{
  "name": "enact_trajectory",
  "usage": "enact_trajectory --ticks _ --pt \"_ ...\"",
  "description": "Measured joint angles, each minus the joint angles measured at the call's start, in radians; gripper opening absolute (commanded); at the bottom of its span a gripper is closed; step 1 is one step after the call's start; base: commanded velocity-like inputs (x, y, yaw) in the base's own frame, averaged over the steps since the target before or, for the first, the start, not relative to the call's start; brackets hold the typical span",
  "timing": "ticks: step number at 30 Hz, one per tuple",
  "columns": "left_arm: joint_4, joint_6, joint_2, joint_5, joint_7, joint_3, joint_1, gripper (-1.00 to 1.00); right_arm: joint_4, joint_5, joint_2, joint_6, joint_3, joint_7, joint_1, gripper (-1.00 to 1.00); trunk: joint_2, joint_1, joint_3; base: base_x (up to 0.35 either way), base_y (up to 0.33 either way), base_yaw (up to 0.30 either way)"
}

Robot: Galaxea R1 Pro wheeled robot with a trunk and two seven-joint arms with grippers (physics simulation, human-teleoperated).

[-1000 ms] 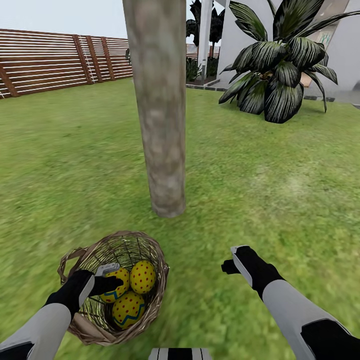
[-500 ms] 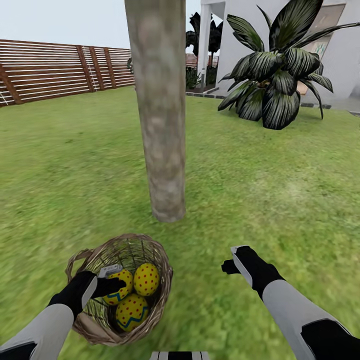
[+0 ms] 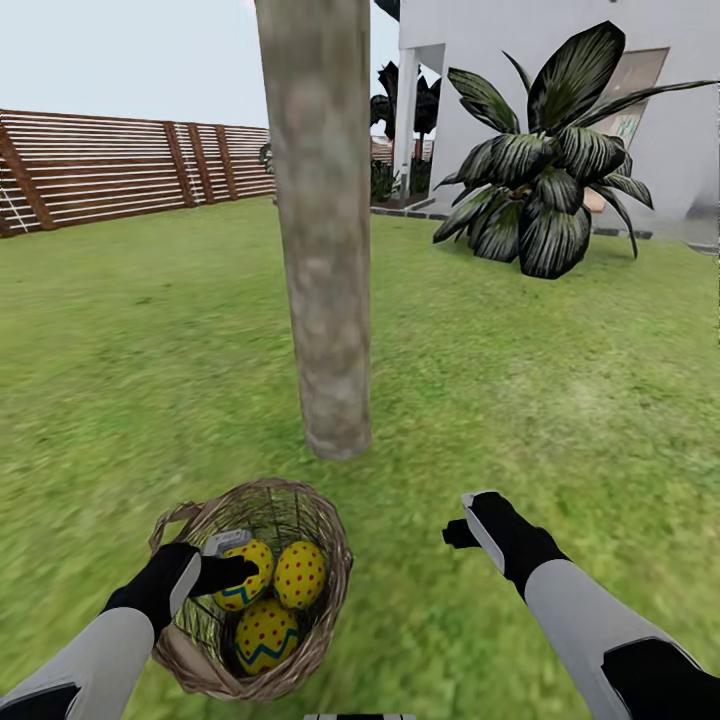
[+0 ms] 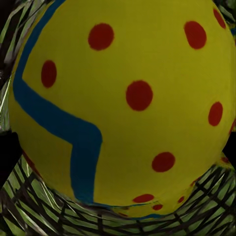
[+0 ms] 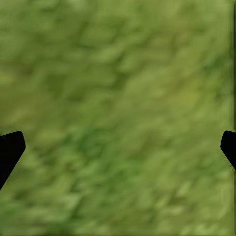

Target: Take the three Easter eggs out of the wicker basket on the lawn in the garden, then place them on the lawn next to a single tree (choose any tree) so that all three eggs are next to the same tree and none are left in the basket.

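The wicker basket (image 3: 336,548) stands on the lawn (image 3: 560,400) just in front of the thick grey-brown tree (image 3: 325,300). Three yellow Easter eggs with red dots lie inside it: a left egg (image 3: 250,578), a right egg (image 3: 301,573) and a front egg (image 3: 265,636). My left gripper (image 3: 233,560) reaches into the basket and is closed on the left egg (image 4: 128,98), whose blue zigzag band looms close in the left wrist view, with a fingertip at each side. My right gripper (image 3: 466,520) hangs open over bare grass (image 5: 118,98) to the right of the basket.
A large dark broad-leaved plant (image 3: 545,190) grows at the back right before the white house (image 3: 470,60). A brown slatted fence (image 3: 110,175) runs along the back left. Open grass spreads on both sides of the trunk.
The whole head view has shifted, so the camera has moved. My left gripper stays at the left egg in the basket. The right arm holds the same place.
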Motion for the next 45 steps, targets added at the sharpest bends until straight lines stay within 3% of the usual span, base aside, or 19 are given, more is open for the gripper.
enact_trajectory --ticks 21,38,45 --pt "0.023 0.001 -0.003 -0.003 0.000 -0.001 0.000 -1.00 0.000 -0.001 -0.001 -0.001 -0.001 0.000 0.000 1.00 0.005 -0.009 0.081 0.000 0.000 0.000" --pt "0.023 -0.006 -0.009 -0.003 0.000 0.000 0.000 -1.00 0.043 0.000 -0.001 -0.002 -0.001 0.000 0.000 1.00 0.005 -0.009 0.081 0.000 0.000 0.000" --pt "0.023 -0.001 -0.010 -0.003 0.002 -0.001 0.000 -1.00 0.043 0.000 -0.002 -0.002 -0.001 0.000 0.000 1.00 0.007 -0.013 0.108 0.000 0.000 0.000"
